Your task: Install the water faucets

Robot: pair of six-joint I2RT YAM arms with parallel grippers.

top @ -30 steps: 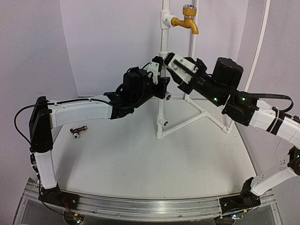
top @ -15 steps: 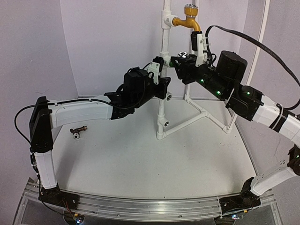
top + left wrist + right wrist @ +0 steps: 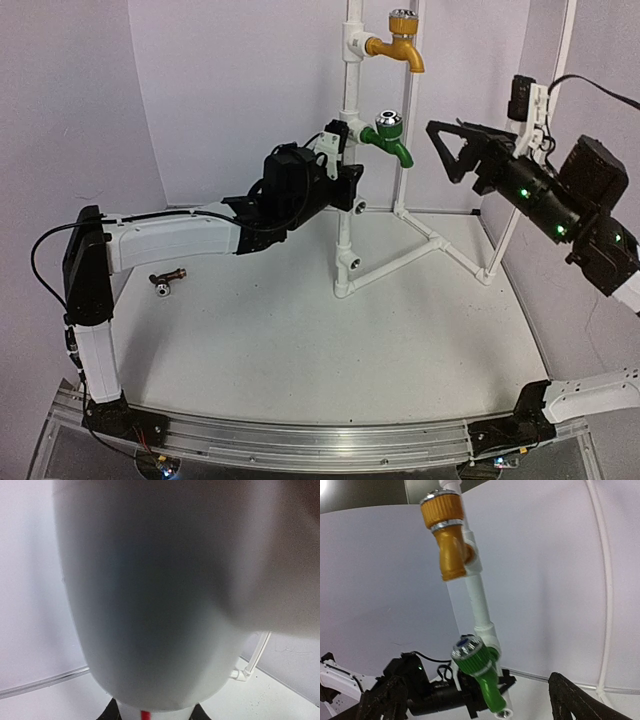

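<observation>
A white pipe stand [image 3: 347,215] is standing on a pale, lightly speckled bench [image 3: 300,340], with plain lilac-white walls [image 3: 220,90] curving behind it and a metal rail [image 3: 320,440] running along the near edge. The green faucet [image 3: 388,137] is sitting in the stand's middle socket, spout pointing down to the right, below a yellow-orange faucet [image 3: 397,42] at the top. The dark brown faucet [image 3: 168,279] is lying on the bench, well apart to the left. The left gripper [image 3: 340,150] is closing tightly on the stand's upright beside the green faucet. The right gripper [image 3: 441,150] is hanging in the air just right of that faucet, jaws spread wide and holding nothing.
</observation>
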